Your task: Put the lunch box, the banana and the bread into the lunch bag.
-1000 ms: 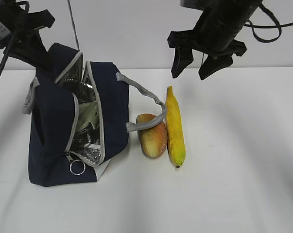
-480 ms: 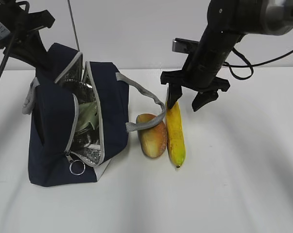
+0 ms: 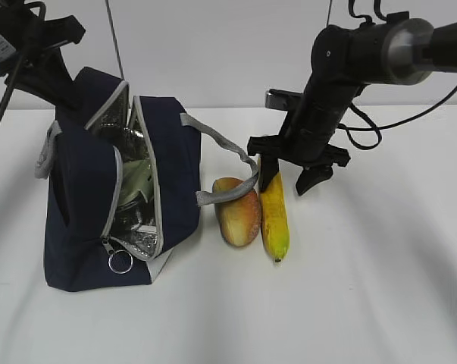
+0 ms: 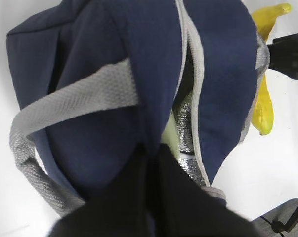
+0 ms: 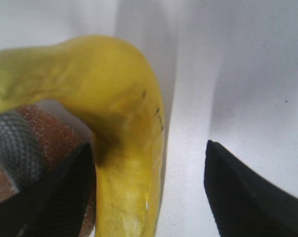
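Both arms are black. The right arm (image 3: 342, 76) has a rounded grey joint and trailing black cables. Its gripper (image 3: 290, 176) has pointed black fingers (image 5: 242, 197).

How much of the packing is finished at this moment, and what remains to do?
Done: a pale green lid, probably the lunch box, shows inside the open lunch bag. In hand: the right gripper, open, stands with its fingers either side of the banana, not closed on it. The left gripper, shut, holds the bag's edge. Left: the banana and the bread lie on the table.
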### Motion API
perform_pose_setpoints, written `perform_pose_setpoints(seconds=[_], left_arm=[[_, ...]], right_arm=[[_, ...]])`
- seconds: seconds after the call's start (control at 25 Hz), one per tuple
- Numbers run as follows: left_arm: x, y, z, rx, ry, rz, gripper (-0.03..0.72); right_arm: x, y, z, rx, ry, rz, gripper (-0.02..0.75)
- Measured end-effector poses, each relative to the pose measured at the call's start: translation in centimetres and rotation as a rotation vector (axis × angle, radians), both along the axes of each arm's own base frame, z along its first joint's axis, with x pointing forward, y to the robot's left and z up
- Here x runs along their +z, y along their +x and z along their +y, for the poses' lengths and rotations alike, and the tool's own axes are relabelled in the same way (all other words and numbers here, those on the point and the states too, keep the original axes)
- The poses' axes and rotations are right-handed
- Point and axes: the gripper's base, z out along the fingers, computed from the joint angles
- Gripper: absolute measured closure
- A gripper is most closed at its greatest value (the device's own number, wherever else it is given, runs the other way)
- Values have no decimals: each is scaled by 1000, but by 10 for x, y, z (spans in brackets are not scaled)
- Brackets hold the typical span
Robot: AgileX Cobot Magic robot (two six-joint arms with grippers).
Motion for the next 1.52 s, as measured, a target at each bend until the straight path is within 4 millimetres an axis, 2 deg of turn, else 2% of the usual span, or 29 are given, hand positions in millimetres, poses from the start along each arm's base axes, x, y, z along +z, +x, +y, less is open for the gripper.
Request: perform_pose_setpoints(seconds=[0.16,0.32,0.44,0.48,0.52,0.76,0.88,1.0,1.12,1.2,1.28,1.36,1.52], left_arm=[[0,0,0,0,0,0,687],[0,0,0,0,0,0,687],[0,0,0,0,0,0,687],[0,0,0,0,0,0,687],[0,0,0,0,0,0,687],[0,0,0,0,0,0,687],[0,0,0,0,1,0,687],[0,0,0,0,1,0,687],[0,0,0,0,1,0,687],[0,0,0,0,1,0,687],[0,0,0,0,1,0,687],[0,0,0,0,1,0,687],[0,0,0,0,0,0,687]], right_arm=[[-14,1,3,-14,21,34,218],[-19,1,4,-19,28,46,225],[-19,1,4,-12,30,44,283],[-19,1,4,-9,31,44,320],[-19,1,4,-8,34,43,390],[-18,1,3,4,19,41,422],[-8,2,-7,39,-63,34,422],[31,10,-22,53,-136,-41,422],[86,14,-31,42,-151,-162,422],[120,12,-28,36,-99,-229,422],[150,5,-18,65,42,-276,422],[169,-1,-4,126,214,-299,422],[189,-14,33,285,521,-333,422]])
